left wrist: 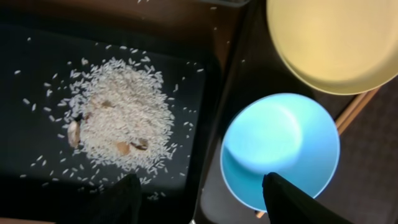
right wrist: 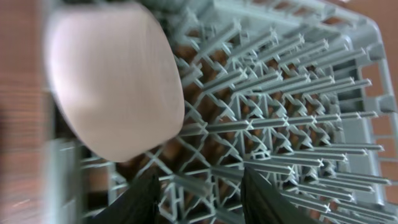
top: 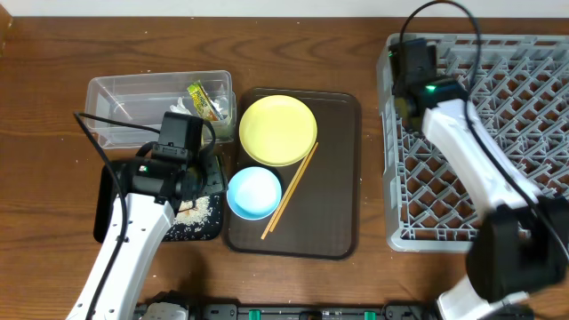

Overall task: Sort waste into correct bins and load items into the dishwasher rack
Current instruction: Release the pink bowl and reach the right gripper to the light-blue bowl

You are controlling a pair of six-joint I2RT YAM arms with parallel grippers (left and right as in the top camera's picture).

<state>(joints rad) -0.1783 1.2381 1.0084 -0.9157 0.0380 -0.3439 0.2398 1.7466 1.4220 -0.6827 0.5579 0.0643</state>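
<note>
My right gripper is open over the grey dishwasher rack at its far left corner, with only pegs between its fingers. A white bowl rests in the rack just beyond the fingertips, free of them. My left gripper is open and empty, straddling the edge between the black tray with its rice pile and the light blue bowl. The yellow plate and chopsticks lie on the brown tray. The yellow-green wrapper sits in the clear tub.
The dark brown serving tray lies between the bins and the rack. The left arm covers much of the black tray. The right arm crosses over the rack's left half. Bare wooden table surrounds everything.
</note>
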